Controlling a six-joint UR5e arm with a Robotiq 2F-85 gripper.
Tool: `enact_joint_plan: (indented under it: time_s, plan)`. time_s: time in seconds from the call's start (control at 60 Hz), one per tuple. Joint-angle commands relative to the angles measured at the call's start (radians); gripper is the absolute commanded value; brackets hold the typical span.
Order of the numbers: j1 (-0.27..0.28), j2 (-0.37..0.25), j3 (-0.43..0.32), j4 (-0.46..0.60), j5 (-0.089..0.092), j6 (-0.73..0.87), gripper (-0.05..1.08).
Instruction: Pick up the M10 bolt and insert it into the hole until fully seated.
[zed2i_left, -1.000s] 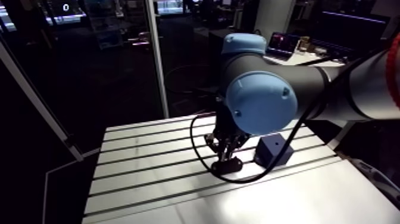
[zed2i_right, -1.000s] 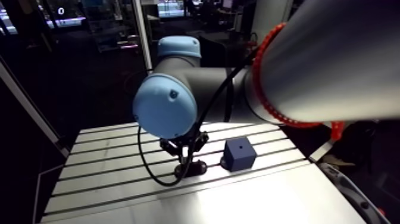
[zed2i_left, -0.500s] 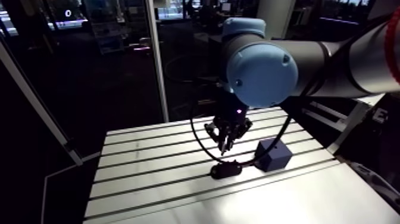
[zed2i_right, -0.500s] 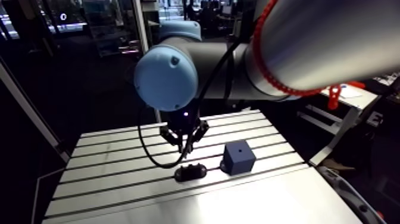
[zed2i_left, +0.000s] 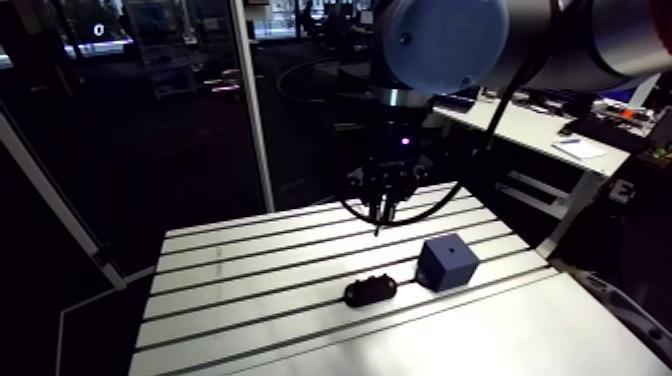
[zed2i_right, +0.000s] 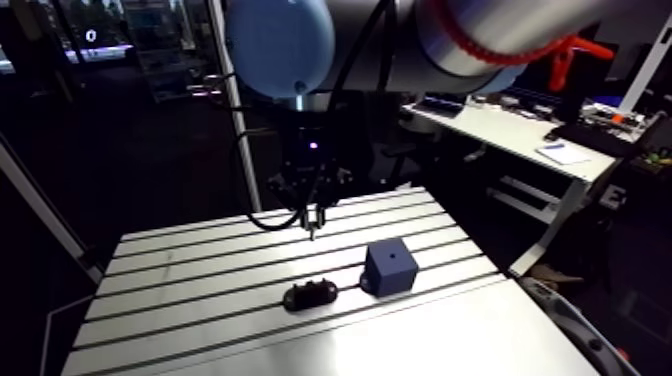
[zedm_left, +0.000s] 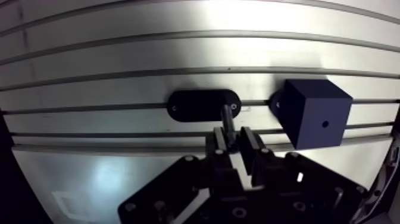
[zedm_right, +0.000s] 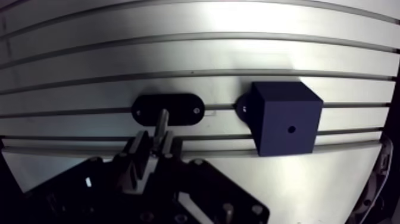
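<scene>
Fingers of the gripper stand narrow, pinched on the M10 bolt. Its grey shank juts out past their tips, and its head is hidden between them. In the arm view the gripper hangs well above the slotted table, over the far rows of slots. A thin dark tip below it is probably the bolt's end, though it is too small there to be sure.

Under the gripper in the wrist view lies a black oval holder, flat on the table with a small screw at each end. Just beside it, with a slight gap, stands the dark blue cube, its hole a small dot in the top face. The bolt is off to one side of that hole, nearer the holder.

The cube stands toward one side edge of the table. On the holder's other side, and across the far rows, the slotted surface lies bare. The near part of the table is a smooth plate.
</scene>
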Motion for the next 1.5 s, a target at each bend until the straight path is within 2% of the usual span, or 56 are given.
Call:
enact_joint_plan:
  time_s: [0.017, 0.133, 0.2, 0.5, 0.633, 0.65, 0.667, 0.7, 0.8, 1.133, 1.5]
  plan:
    - [-0.064, 0.011, -0.063, 0.085, -0.012, -0.037, 1.08]
    - [-0.087, 0.028, -0.093, 0.133, -0.031, -0.047, 1.08]
    - [-0.097, 0.038, -0.109, 0.162, -0.036, -0.047, 1.08]
    - [-0.132, 0.072, -0.175, 0.283, -0.040, -0.047, 1.08]
    - [-0.145, 0.087, -0.193, 0.297, -0.065, -0.047, 1.08]
    - [-0.150, 0.089, -0.194, 0.296, -0.074, -0.047, 1.08]
    - [-0.150, 0.089, -0.194, 0.296, -0.074, -0.047, 1.08]
    - [-0.160, 0.098, -0.195, 0.291, -0.092, -0.047, 1.08]
    - [-0.175, 0.112, -0.195, 0.288, -0.104, -0.047, 1.08]
    - [-0.225, 0.152, -0.203, 0.297, -0.109, -0.047, 1.08]
    - [-0.227, 0.171, -0.219, 0.317, -0.109, -0.053, 1.08]
